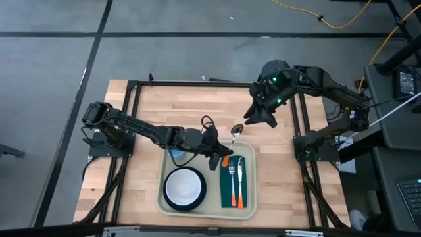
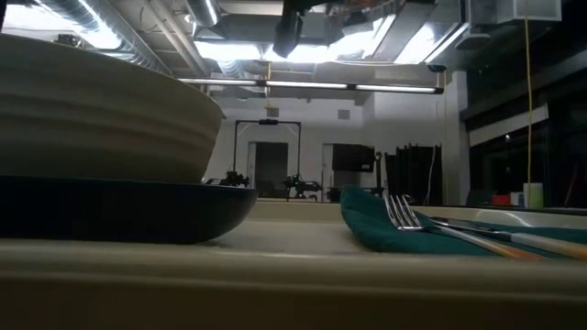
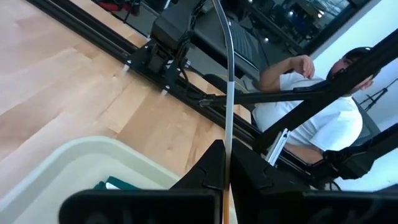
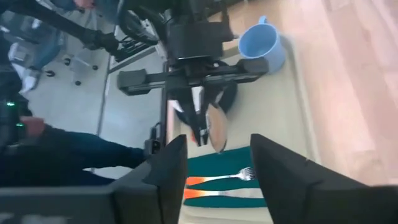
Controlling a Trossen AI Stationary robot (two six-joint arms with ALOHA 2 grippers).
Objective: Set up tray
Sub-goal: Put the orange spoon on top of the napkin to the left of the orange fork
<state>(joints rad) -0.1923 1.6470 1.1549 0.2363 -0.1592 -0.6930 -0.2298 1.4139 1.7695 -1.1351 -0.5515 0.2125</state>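
The beige tray [image 1: 162, 197] lies at the table's near middle. On it a white bowl [image 1: 185, 186] rests on a dark plate, and a fork and knife [image 1: 236, 179] lie on a green napkin [image 1: 246, 197]. My left gripper [image 1: 216, 158] hovers over the tray's far edge, shut on a spoon [image 1: 235, 130]. The spoon's bowl points toward the far right. My right gripper [image 1: 253, 120] hangs open above the bare wood just beyond the spoon's bowl, with nothing between its fingers [image 4: 177, 168]. My left gripper pinches the spoon's handle [image 3: 229, 146] between its two shut fingers. The metal shaft runs out from between the fingertips, crosswise to the fingers. The fingers come nearly level from the table's left. The spoon is lifted clear, its bowl [image 4: 216, 127] in the air.
A blue mug [image 4: 261, 46] stands at the tray's far left corner, under my left arm. Black frame rails run along the table's left, right and far sides. A seated person [image 3: 311, 106] is beyond the table's edge. Bare wood lies far of the tray.
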